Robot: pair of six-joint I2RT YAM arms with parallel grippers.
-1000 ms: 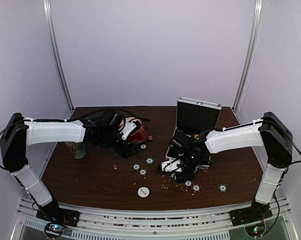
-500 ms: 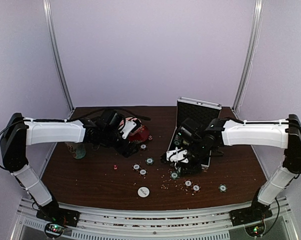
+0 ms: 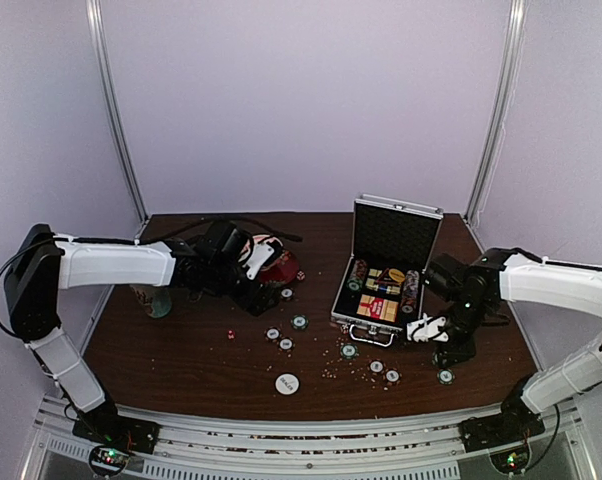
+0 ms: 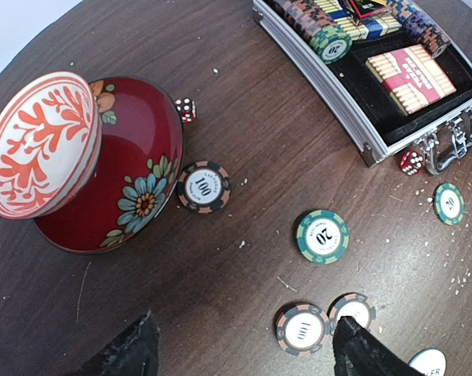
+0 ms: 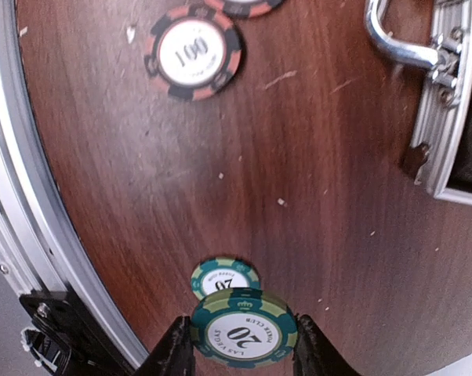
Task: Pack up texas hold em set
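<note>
Counts: one open aluminium briefcase (image 3: pixel 396 235), right of centre. Eight loose poker chips (image 3: pixel 299 322) scattered on table (image 3: pixel 161 350) left of and nearer than case. Ninth, green 20 chip (image 5: pixel 244 329), clamped flat between right gripper (image 5: pixel 242 346) fingers, close to near table rail (image 5: pixel 32 196). One white disc (image 3: pixel 287 382), near centre. Three red dice: one (image 4: pixel 185 109) beside saucer (image 4: pixel 118 196), one (image 4: pixel 411 162) against case front, one left of loose chips. Left gripper (image 4: pixel 244 348) jaws wide apart, nothing between, hovering over bare wood near bowl (image 4: pixel 40 145). Case holds chip rows and red-yellow card box (image 4: pixel 411 73).
</note>
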